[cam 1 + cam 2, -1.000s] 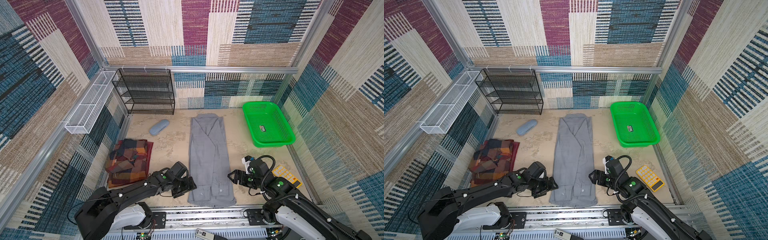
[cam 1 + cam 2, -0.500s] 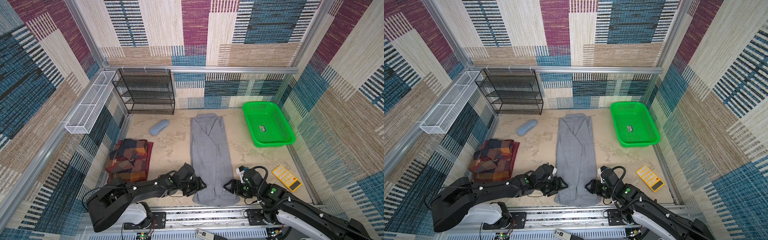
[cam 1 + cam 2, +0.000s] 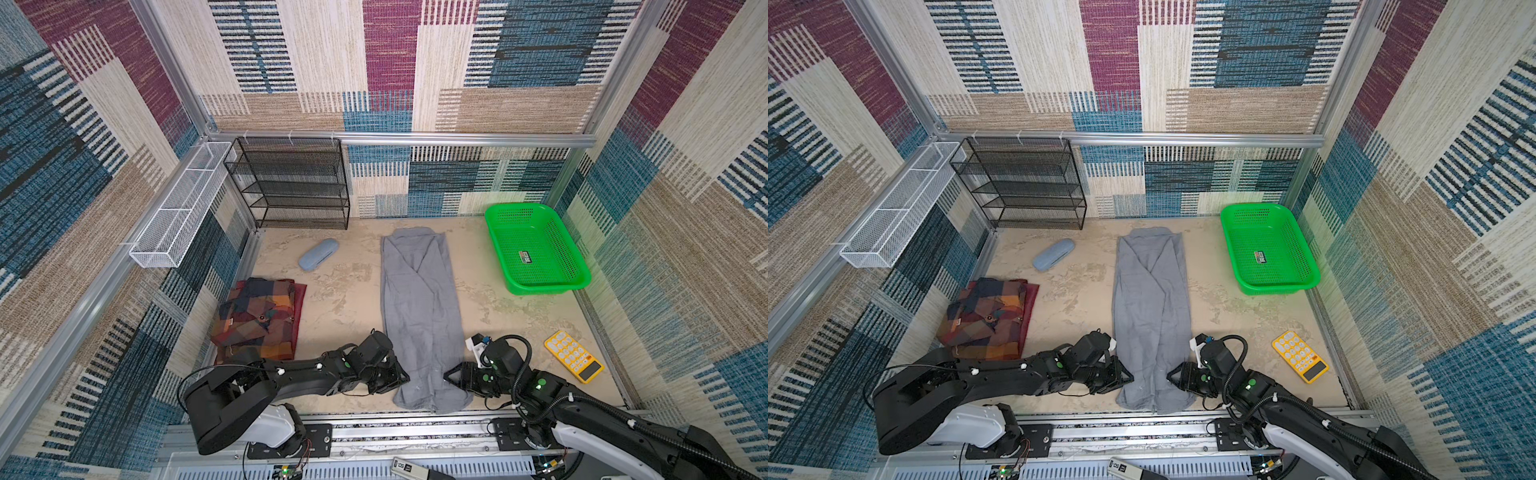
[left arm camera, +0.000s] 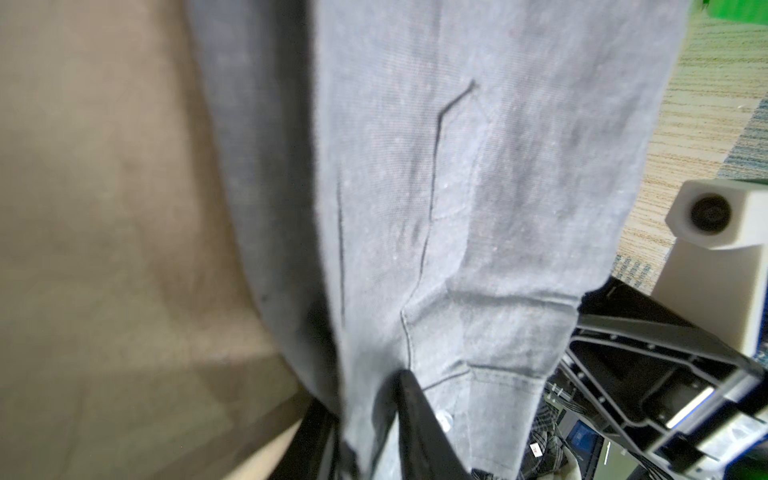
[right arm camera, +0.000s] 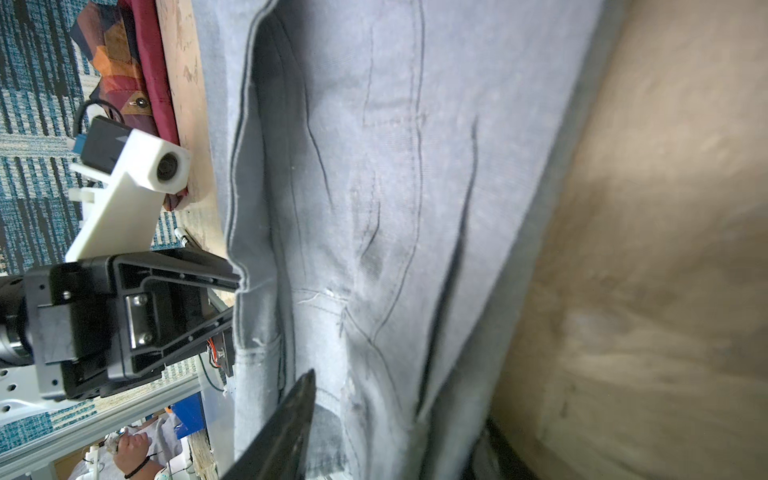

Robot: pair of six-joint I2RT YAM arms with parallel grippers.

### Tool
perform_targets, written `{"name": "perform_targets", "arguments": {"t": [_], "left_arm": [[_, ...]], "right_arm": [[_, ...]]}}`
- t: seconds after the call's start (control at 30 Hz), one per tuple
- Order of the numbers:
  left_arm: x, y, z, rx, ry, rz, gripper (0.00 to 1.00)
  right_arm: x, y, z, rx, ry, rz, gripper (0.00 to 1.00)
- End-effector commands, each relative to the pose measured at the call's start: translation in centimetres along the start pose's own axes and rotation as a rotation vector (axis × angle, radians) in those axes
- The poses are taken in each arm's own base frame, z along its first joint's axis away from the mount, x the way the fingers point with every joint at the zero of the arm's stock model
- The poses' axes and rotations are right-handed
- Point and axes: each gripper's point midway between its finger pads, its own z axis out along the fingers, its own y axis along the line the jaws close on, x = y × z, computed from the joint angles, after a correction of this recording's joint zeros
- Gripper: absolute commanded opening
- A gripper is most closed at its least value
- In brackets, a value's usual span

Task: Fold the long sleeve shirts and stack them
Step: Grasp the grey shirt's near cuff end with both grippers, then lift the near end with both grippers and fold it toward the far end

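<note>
A grey long sleeve shirt (image 3: 419, 299) (image 3: 1152, 299) lies in a long narrow strip down the middle of the floor. At its near left edge my left gripper (image 3: 401, 376) (image 3: 1127, 377) is shut on the cloth; in the left wrist view the grey shirt (image 4: 415, 187) sits pinched inside the gripper (image 4: 365, 399). My right gripper (image 3: 451, 376) (image 3: 1173, 377) is at the near right edge. In the right wrist view the gripper (image 5: 399, 399) stands open, one finger above the grey shirt (image 5: 395, 166) and one below. The plaid long sleeve shirt (image 3: 257, 320) (image 3: 988, 320) lies folded at the left.
A green basket (image 3: 536, 249) stands at the back right and a yellow calculator (image 3: 573, 361) lies near the right wall. A blue-grey case (image 3: 318, 254) lies near the black wire shelf (image 3: 291, 183). A white wire basket (image 3: 183, 208) hangs on the left wall.
Both grippers have dropped to the shirt's near end and narrowed their jaws, the left one closing on the cloth. The near hem has bunched inward.
</note>
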Motion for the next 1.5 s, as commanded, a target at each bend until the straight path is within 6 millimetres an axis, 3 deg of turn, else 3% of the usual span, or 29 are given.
{"name": "perform_targets", "arguments": {"t": [0.0,0.13,0.2,0.37,0.5,0.63,0.9,1.03,1.27,1.47], "left_arm": [[1.2,6.0,-0.2,-0.233,0.024,-0.082,0.24],[1.1,5.8,-0.1,-0.243,0.029,-0.071,0.13],[1.1,6.0,-0.2,-0.252,0.028,-0.075,0.01],[1.2,5.7,-0.2,-0.245,0.034,-0.071,0.0],[1.3,4.9,-0.9,-0.227,0.036,-0.075,0.0],[1.2,3.6,-2.9,-0.191,0.004,-0.095,0.0],[0.0,-1.4,-7.1,-0.108,-0.072,-0.102,0.0],[-1.0,-3.4,-8.8,-0.073,-0.097,-0.126,0.0],[-3.5,-4.9,-11.0,0.035,-0.154,-0.244,0.0],[-5.0,-7.4,-11.5,0.062,-0.157,-0.264,0.0]], "right_arm": [[1.0,-1.8,0.2,0.063,0.038,0.01,0.44],[0.9,-2.0,0.3,0.071,0.036,-0.009,0.31],[0.8,-1.9,0.2,0.078,0.031,-0.022,0.21],[0.4,-1.4,-0.1,0.088,0.021,-0.039,0.0],[0.3,-0.2,-0.5,0.065,0.037,-0.045,0.0],[-0.4,2.1,-1.7,0.03,0.022,-0.061,0.0],[-2.3,6.5,-3.3,-0.021,-0.003,-0.12,0.0],[-3.8,8.3,-3.9,-0.027,-0.047,-0.155,0.0],[-5.6,10.7,-3.5,-0.038,-0.069,-0.198,0.0],[-6.9,12.2,-3.4,-0.051,-0.087,-0.208,0.0]]}}
